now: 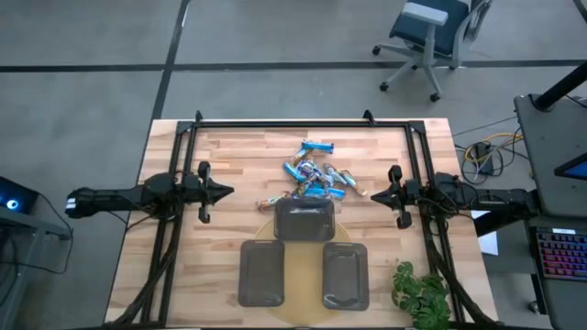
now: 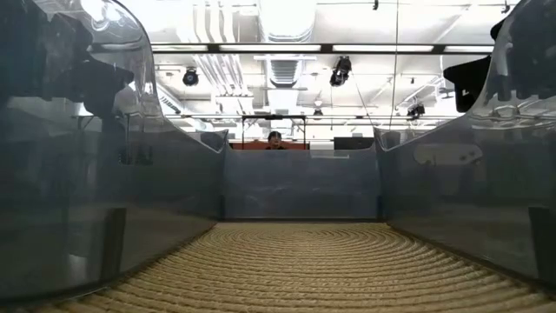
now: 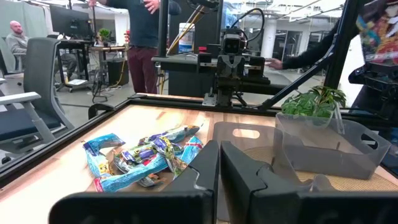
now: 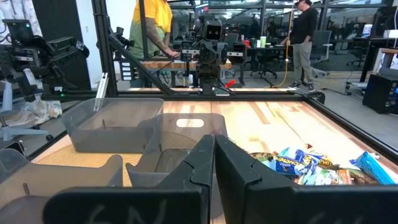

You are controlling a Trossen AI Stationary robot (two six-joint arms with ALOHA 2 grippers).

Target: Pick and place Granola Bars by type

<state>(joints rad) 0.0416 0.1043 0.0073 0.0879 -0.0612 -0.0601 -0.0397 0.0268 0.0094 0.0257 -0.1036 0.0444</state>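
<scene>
Bars (image 1: pixel 315 176) piled behind the trays (image 1: pixel 304 220), pointing every way.
Wrapper print unreadable; both grippers (left (image 1: pixel 226 192), right (image 1: pixel 374 195)) closed, empty.

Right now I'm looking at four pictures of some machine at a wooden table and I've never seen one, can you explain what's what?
It is a robot with two dark arms at a wooden table. One picture looks straight down from above. One sits at table height, between see-through tray walls. Two come from cameras on the arms' wrists.

From above, the left end effector and the right end effector wait at opposite sides, both shut and holding nothing.

Between them lies a pile of granola bars, mostly blue. Nearer the front, three grey trays rest on a round woven mat, with a small green plant at the corner. People stand in the room behind.
</scene>
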